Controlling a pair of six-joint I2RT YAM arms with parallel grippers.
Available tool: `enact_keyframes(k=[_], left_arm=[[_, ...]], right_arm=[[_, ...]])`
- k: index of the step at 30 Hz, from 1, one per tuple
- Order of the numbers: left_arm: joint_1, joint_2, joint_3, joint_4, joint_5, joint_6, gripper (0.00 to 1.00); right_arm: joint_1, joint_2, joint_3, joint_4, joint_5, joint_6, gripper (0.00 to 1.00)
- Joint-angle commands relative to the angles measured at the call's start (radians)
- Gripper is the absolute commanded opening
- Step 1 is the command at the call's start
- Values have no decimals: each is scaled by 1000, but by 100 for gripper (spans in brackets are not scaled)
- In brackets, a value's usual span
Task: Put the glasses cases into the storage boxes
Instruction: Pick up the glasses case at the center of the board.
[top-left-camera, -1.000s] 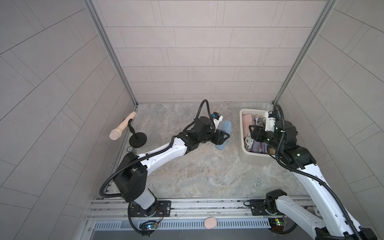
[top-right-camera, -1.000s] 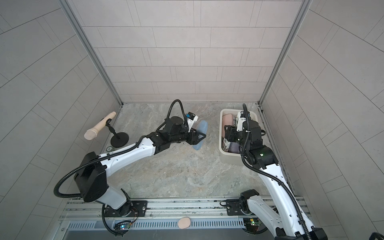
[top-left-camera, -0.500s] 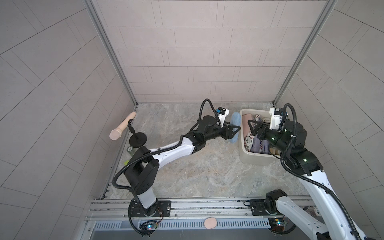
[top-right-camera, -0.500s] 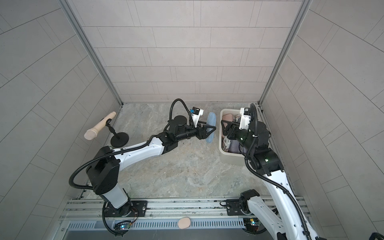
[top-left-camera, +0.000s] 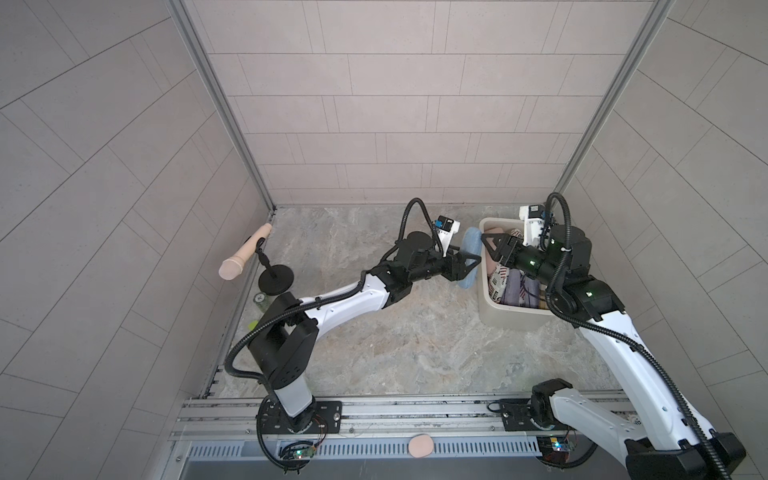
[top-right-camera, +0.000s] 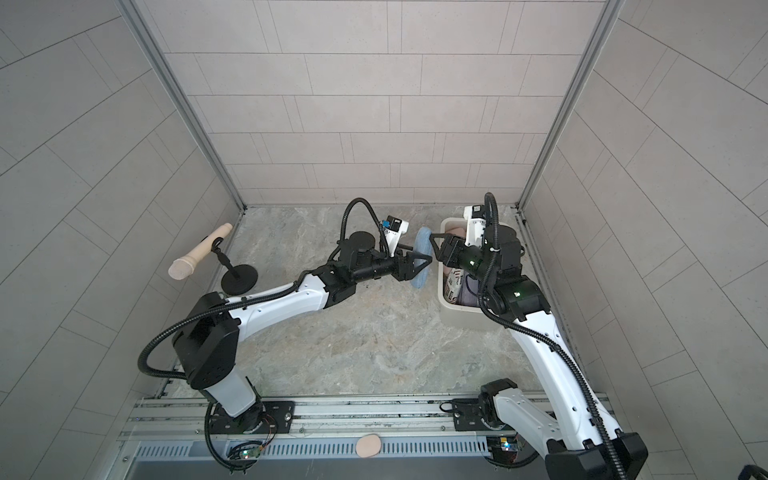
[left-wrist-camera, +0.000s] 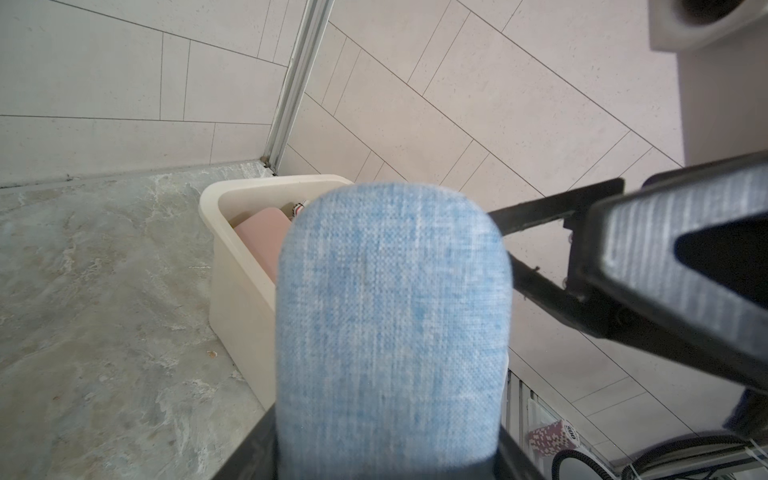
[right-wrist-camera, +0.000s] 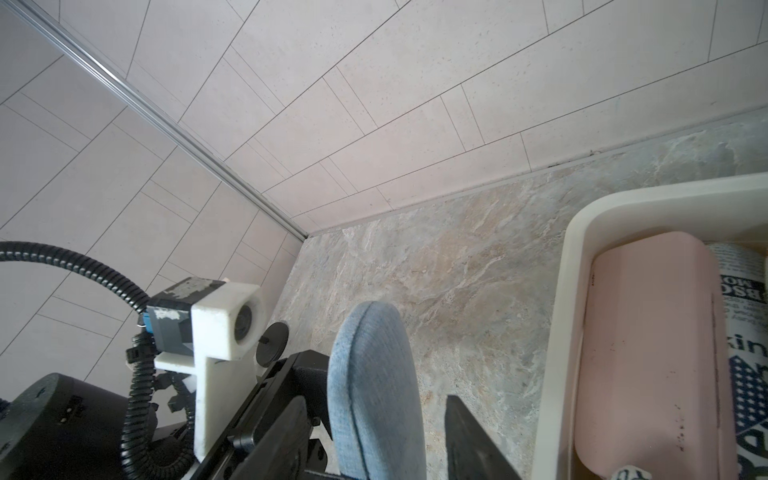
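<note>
Blue fabric case (left-wrist-camera: 390, 324), upright beside tub (top-left-camera: 511, 321) rim at counter's (top-left-camera: 415, 345) far-right corner, pinched mid-body by left gripper (top-left-camera: 466, 266). Likely light, stiff, grippy; hold middle. Right gripper (top-left-camera: 494, 243) close, jaws unclear.

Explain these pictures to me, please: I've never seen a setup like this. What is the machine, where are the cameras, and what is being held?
These are two robot arms on a rail, each ending in a two-fingered gripper. Two pictures look down on the whole scene from overhead; the other two come from a camera on each wrist. On the marbled table stands a cream storage tub holding a pink case and patterned ones; a microphone on a stand is off to one side. The left gripper holds a blue fabric glasses case just outside the tub. The right gripper hangs over the tub's edge beside it, jaws apart, not gripping it.
</note>
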Motion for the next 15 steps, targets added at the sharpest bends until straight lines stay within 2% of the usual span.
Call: enact_keyframes(k=[1,7,15], left_arm=[[-4,-9,46,9,18,23,47],[-4,-12,43,39,32,4,47],[-1,-5,44,45,63,3,49]], right_arm=[[16,11,1,37,-29,20,57],[27,49,24,1,-6,-1,58],[47,124,27,10,-27,10,48]])
